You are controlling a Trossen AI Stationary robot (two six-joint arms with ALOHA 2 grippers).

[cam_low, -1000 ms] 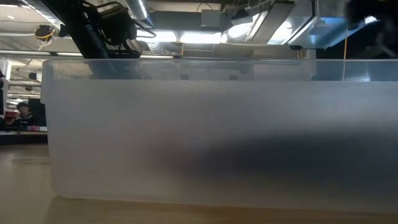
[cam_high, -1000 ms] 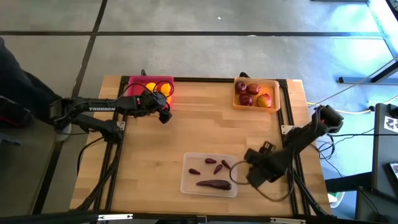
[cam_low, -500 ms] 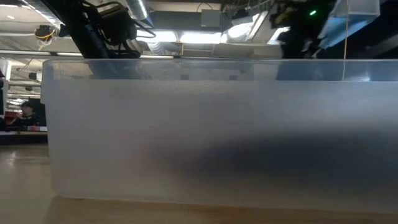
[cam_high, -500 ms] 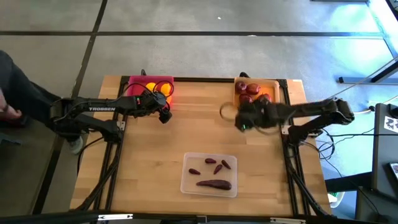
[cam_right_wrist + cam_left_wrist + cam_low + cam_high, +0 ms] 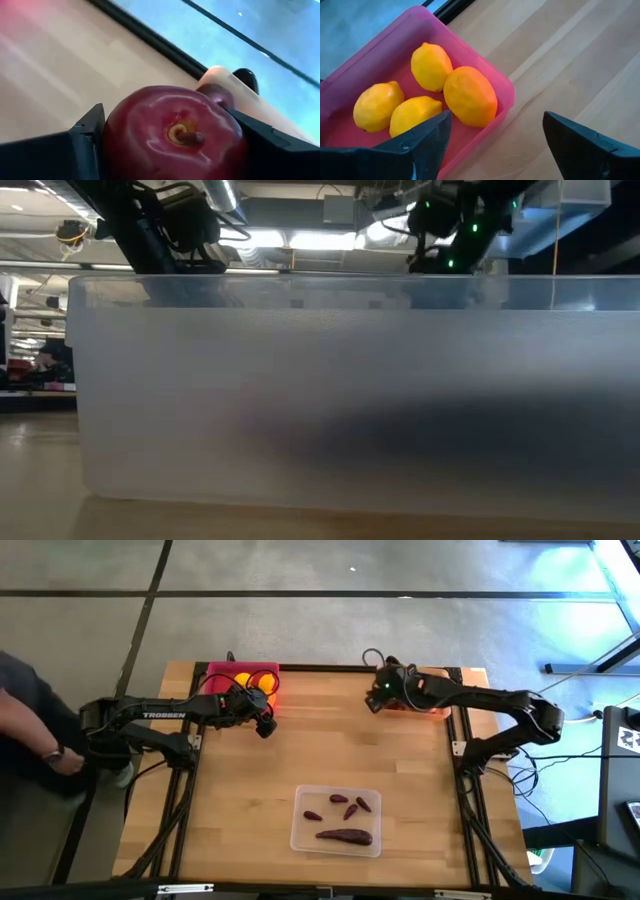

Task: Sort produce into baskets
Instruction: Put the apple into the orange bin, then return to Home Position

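My right gripper (image 5: 165, 120) is shut on a dark red apple (image 5: 170, 150). It hovers over the left edge of the orange basket (image 5: 441, 692) at the table's far right, and the arm hides most of that basket. My left gripper (image 5: 496, 120) stands open above the near right corner of the pink basket (image 5: 380, 55), touching nothing. Several yellow lemons (image 5: 431, 66) lie on that basket's floor. Near the front edge, the clear basket (image 5: 337, 820) holds small purple pods and one long pod (image 5: 344, 836). My right gripper pinches the apple between its two fingers, one on each opposite side (image 5: 112, 135). The stem end (image 5: 187, 134) faces back toward the wrist. The fingers slant down from the table's right side. The apple is lifted clear of the wood, which shows behind it.
The clear basket's frosted wall (image 5: 320, 390) fills the low view, with both arms showing above its rim. Bare wood lies between the three baskets (image 5: 320, 740). A person stands at the table's left side (image 5: 40, 730).
My right gripper has swung from beside the clear basket at the near right to the far edge, over the orange basket, rolling as it went. The left arm has kept still.
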